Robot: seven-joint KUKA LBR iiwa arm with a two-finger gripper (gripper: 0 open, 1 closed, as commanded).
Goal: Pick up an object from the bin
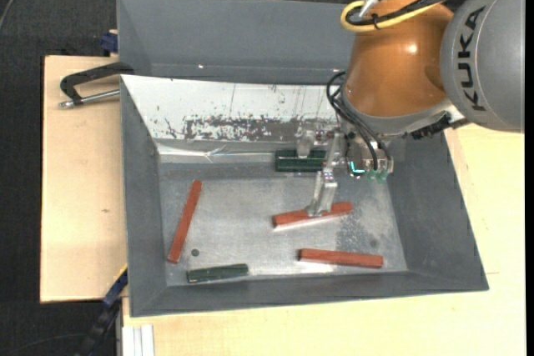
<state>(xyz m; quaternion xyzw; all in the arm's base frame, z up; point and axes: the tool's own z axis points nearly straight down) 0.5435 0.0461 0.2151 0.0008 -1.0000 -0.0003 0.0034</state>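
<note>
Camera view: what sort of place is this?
Probably a robotics lab set up for picking trials: a robot arm's gripper down in a grey metal bin, with three red sticks and two dark green pieces loose inside.

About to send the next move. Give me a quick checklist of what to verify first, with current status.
1. Target under tool: ok, tip meets the middle red stick.
2. Stick gripped: cannot tell.
3. Spacing to front red stick: ok, lies apart.
4. Spacing to dark green block by the back wall: ok, apart from tip.
5. Tip away from bin wall: ok.
</note>
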